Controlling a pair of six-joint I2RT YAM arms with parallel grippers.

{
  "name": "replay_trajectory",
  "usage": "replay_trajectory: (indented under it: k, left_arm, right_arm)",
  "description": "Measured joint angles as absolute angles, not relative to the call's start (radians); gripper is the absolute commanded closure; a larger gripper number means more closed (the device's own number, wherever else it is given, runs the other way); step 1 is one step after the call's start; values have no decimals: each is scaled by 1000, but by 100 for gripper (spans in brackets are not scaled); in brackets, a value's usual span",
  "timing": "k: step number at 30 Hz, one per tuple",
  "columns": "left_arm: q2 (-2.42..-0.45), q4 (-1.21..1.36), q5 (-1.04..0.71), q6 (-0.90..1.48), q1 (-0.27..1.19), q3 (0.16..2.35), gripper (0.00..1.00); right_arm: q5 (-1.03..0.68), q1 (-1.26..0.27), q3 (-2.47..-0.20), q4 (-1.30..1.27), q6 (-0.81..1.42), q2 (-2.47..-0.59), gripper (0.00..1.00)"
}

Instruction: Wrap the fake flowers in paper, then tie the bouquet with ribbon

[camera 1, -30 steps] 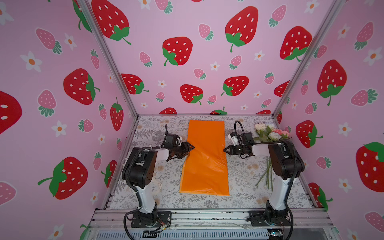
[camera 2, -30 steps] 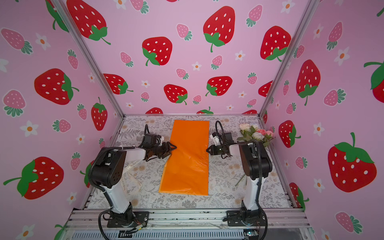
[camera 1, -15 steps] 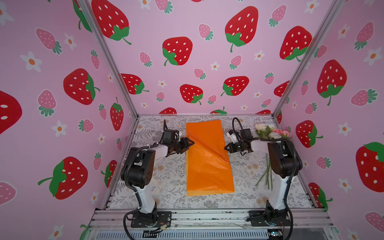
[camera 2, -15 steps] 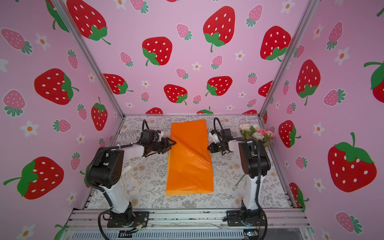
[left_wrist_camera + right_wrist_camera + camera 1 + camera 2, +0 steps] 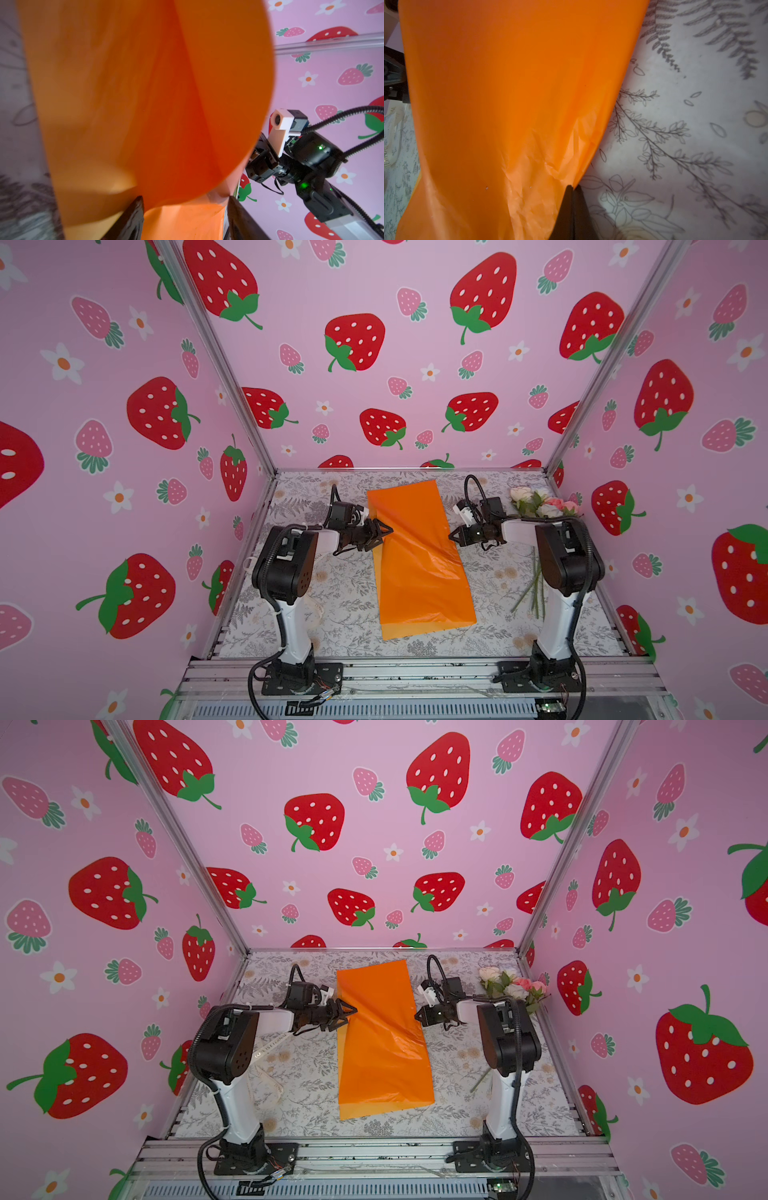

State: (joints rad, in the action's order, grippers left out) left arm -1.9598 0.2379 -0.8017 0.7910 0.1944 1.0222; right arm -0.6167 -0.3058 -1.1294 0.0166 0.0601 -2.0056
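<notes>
The orange wrapping paper [image 5: 415,564] [image 5: 378,1048] lies skewed on the table, with a crease running across its middle. My right gripper [image 5: 452,537] [image 5: 572,188] is shut on the paper's right edge and holds that edge a little off the table. My left gripper [image 5: 384,533] [image 5: 185,201] stands open at the paper's left edge, and the sheet [image 5: 145,93] curls between its spread fingers. The white and pink fake flowers [image 5: 540,504] [image 5: 513,988] lie at the back right behind the right arm. Their green stems [image 5: 534,593] run toward the front.
A cream ribbon [image 5: 270,1077] lies on the floral table cover under the left arm. Pink strawberry walls close the table on three sides. A metal rail [image 5: 415,672] with both arm bases runs along the front edge.
Both grippers moved only slightly toward the back wall. The paper went with them and turned, its near end swinging right. Its middle now creases between the two grippers.
</notes>
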Motion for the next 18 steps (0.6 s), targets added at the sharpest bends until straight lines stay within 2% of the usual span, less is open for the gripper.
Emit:
replay_trajectory:
  k: [6, 18]
  left_arm:
    - [-1986, 163, -819, 700, 193, 1138, 21]
    - [-1991, 25, -750, 560, 166, 1246, 19]
  right_arm:
    - [-641, -306, -1153, 19, 54, -2024, 100]
    - [-667, -306, -1157, 46, 5, -2024, 100]
